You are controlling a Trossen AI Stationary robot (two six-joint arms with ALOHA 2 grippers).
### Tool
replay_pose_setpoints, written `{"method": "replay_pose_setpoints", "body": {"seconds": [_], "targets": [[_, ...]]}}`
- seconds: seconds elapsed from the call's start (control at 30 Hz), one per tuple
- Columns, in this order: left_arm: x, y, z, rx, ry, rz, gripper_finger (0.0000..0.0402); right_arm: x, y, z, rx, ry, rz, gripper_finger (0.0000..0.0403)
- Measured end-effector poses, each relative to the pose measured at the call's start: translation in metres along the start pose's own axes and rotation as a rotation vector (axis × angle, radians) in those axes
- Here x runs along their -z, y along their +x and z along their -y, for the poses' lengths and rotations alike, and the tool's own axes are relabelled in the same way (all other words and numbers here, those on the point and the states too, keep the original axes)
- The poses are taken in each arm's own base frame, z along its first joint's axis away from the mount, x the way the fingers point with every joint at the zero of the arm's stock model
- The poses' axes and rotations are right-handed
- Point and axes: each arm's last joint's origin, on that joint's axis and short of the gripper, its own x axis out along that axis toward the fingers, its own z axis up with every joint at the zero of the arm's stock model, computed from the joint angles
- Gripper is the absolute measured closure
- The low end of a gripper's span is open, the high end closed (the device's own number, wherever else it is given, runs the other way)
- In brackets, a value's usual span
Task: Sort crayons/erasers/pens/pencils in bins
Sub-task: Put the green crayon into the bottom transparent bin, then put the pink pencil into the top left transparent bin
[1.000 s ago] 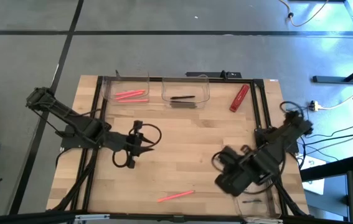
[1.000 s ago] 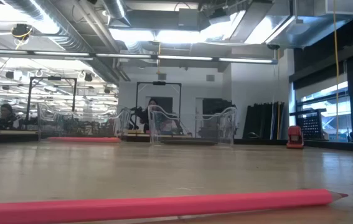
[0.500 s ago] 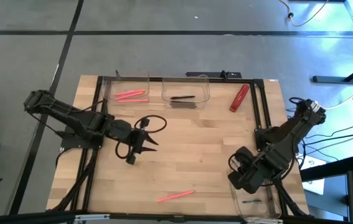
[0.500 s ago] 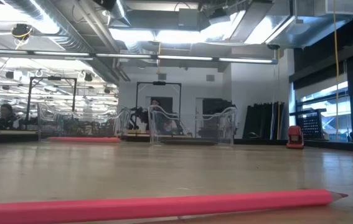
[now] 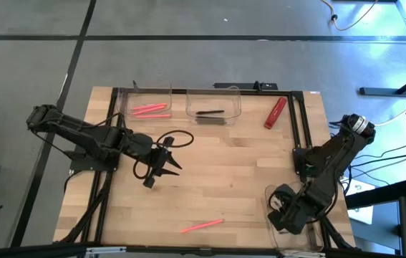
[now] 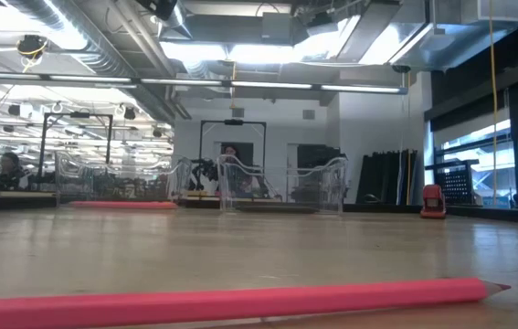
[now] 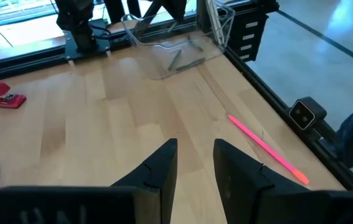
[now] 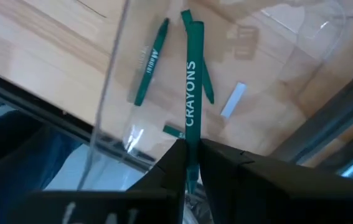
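where the tabletop (image 5: 245,179) meets its near right corner, the right claw (image 8: 190,163) hangs over a clear bin (image 5: 283,236), clenched on a green crayon (image 8: 191,106) lettered "crayons", which stands out straight from between the fingers, over the bin's interior. more green crayons (image 8: 148,65) lie on the floor of that bin beneath it, apart from the held one. a pink-red stick (image 5: 202,226) lies on the bare wood near the front edge, between the two arms and well apart from both claws. the left claw (image 5: 167,163) hovers over the left middle of the tabletop, fingers (image 7: 158,167) parted with nothing between them. along the far edge stand two more clear bins: the left bin (image 5: 144,99) holds pink-red sticks (image 5: 150,110), and the middle bin (image 5: 213,104) holds a black pen (image 5: 210,112), well apart from either claw. a red stapler (image 5: 275,112) lies to the right of these, near the far right corner.
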Motion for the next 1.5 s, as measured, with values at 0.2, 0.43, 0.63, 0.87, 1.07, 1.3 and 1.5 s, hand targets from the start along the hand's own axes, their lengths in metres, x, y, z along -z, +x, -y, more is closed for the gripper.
{"method": "replay_pose_setpoints", "body": {"seconds": [0.2, 0.43, 0.63, 0.87, 1.07, 1.3, 1.5], "targets": [[0.000, 0.000, 0.000, 0.000, 0.000, 0.000, 0.0305, -0.005, 0.021, 0.009, 0.022, 0.032, 0.010, 0.0359], [0.000, 0.000, 0.000, 0.000, 0.001, 0.000, 0.0305, -0.013, 0.048, 0.019, 0.018, 0.051, 0.005, 0.0359], [0.000, 0.000, 0.000, 0.000, 0.001, 0.000, 0.0305, -0.017, 0.066, 0.023, -0.045, 0.045, -0.025, 0.0359], [0.000, 0.000, 0.000, 0.000, 0.001, 0.000, 0.0305, -0.019, 0.071, 0.026, -0.048, 0.074, -0.028, 0.0350], [0.000, 0.000, 0.000, -0.001, 0.001, -0.001, 0.0305, -0.018, 0.071, 0.026, -0.029, 0.070, -0.068, 0.0312], [0.001, 0.000, 0.001, -0.055, -0.064, -0.016, 0.0305, -0.011, 0.058, 0.020, -0.033, 0.068, -0.177, 0.0298], [0.009, -0.003, 0.024, -0.019, -0.171, -0.105, 0.0305, 0.000, 0.008, -0.005, -0.182, -0.030, -0.014, 0.0297]]}}
